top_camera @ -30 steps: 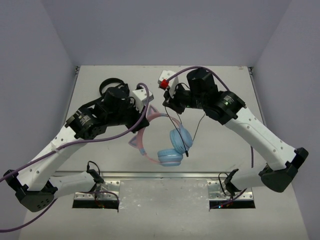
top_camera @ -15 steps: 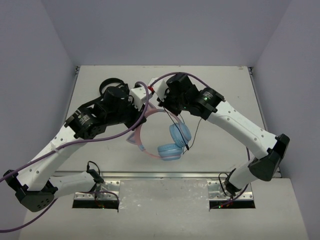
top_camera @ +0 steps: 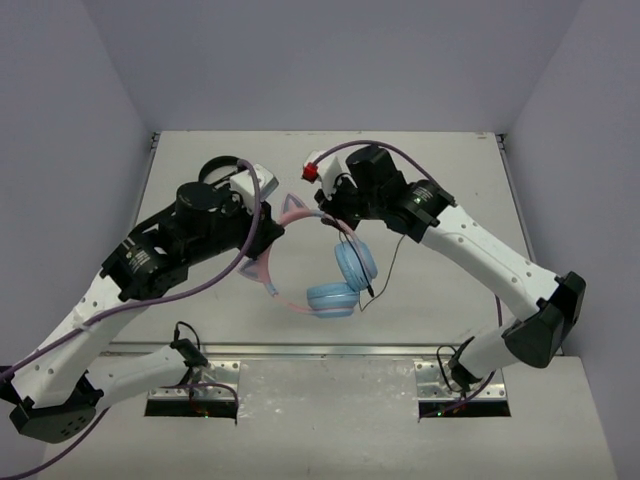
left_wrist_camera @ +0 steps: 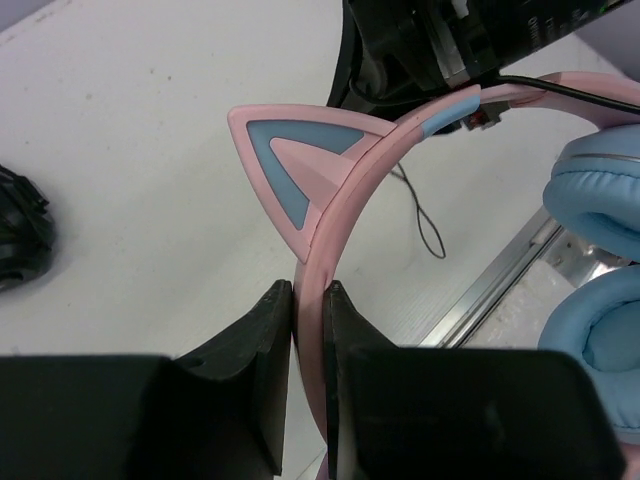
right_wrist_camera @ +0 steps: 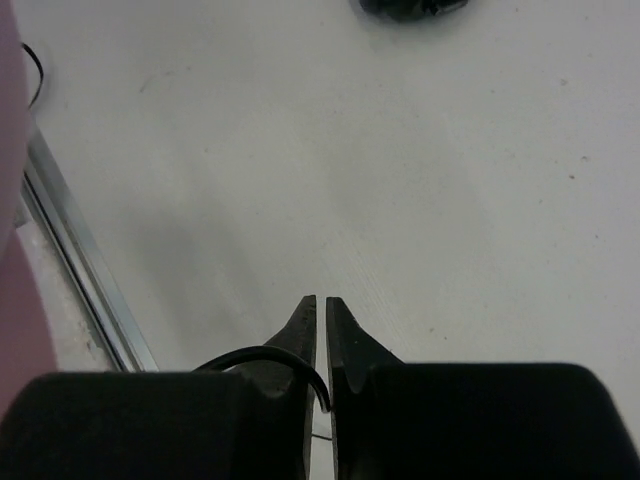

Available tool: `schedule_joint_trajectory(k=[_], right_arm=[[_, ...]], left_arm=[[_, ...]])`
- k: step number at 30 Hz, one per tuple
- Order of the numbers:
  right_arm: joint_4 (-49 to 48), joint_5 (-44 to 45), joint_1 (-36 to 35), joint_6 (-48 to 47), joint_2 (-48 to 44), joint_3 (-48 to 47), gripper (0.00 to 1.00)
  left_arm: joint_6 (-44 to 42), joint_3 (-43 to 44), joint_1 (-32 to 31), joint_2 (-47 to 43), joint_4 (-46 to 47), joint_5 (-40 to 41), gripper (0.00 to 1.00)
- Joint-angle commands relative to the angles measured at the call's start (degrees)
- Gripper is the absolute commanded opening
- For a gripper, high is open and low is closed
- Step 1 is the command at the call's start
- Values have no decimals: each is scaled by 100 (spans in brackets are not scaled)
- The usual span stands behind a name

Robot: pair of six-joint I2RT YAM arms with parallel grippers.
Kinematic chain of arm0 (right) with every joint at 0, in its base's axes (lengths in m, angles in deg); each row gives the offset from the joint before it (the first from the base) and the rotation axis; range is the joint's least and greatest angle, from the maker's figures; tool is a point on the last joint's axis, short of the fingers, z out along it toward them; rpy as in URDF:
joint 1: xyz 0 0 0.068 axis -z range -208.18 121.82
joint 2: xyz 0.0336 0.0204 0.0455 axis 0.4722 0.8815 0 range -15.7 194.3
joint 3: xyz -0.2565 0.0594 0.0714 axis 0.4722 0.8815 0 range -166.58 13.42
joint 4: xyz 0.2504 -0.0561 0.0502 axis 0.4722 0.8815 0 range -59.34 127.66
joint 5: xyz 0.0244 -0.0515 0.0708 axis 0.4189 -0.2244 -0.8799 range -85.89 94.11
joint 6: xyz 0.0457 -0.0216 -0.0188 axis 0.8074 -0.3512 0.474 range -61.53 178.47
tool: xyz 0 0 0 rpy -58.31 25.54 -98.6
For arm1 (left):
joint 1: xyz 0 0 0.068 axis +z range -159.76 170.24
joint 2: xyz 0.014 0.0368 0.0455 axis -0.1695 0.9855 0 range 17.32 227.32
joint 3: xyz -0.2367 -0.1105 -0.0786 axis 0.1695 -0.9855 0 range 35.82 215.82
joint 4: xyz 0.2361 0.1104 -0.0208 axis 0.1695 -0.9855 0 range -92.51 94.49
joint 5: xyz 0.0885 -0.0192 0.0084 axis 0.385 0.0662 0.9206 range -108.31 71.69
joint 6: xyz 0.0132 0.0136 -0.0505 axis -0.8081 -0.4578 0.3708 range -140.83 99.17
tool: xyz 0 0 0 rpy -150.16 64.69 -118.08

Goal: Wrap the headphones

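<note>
The headphones [top_camera: 350,264] hang above the middle of the worktop [top_camera: 455,165], held between the two arms. The left end effector [left_wrist_camera: 308,300] is clenched on the pink headband [left_wrist_camera: 395,135], just below one cat ear [left_wrist_camera: 300,165], with one finger on each side of the band. The two light-blue earcups [left_wrist_camera: 600,210] hang on the side toward the near edge, one close beside the other.

The right end effector [right_wrist_camera: 320,305] has its fingers pressed almost together. The thin black cable [right_wrist_camera: 255,355] curves over the left finger and goes into the narrow gap between them, so it grasps the cable. From above, the rest of the cable falls down beside the earcups and ends near the worktop.

The two wrists are very close. The black body of the right arm [left_wrist_camera: 450,40] stands directly behind the top of the headband, so there is little free room there. A second pair, the all-black headphones [top_camera: 218,168], lies on the worktop at the far left, behind the left arm and well apart from the pink pair. A metal rail [top_camera: 330,350] runs along the near edge of the worktop, under the earcups.
</note>
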Motion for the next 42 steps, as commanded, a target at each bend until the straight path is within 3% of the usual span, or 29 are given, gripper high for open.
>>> schedule_joint_trajectory(k=[1,9,10,13,15,17,20,24,27,30,37,40,42], right_arm=[[-1045,-979,216,609,-223,219,9],[-2470,-1797,498,1559,-523,799,26],[-2662,-1867,507,1621,-540,878,32],[-3180,-2008,559,1928,-602,1184,39],[-3532,-2175,586,2287,-628,1387,46],[-4086,-2316,586,2700,-593,1633,59],[-4877,-2544,586,3254,-400,1827,68],[-5528,-2746,577,3747,-14,1758,72],[-5854,-2791,577,3959,198,1775,71],[-6134,-2861,577,4082,330,1915,55],[-7322,-3318,306,4715,418,2759,45],[-7471,-3327,42,4750,505,2970,30],[-7786,-3388,-20,4978,558,3197,26]], left_arm=[[752,89,-51,-271,1871,-403,0],[1078,97,-51,-447,2004,-219,0],[1112,167,-51,-456,1986,-131,0],[1235,299,-51,-491,1994,80,0],[1315,501,-51,-474,1968,194,0],[1359,843,-51,-351,1749,300,0],[1403,1291,-51,-157,1477,335,0],[1534,1765,-51,10,1231,555,0],[1613,2213,-51,220,923,888,0],[1858,2635,-51,352,633,1607,0],[2650,3356,-51,747,194,3726,1],[2853,3507,-51,1064,88,4235,0],[2888,3350,-42,1161,253,4700,0]])
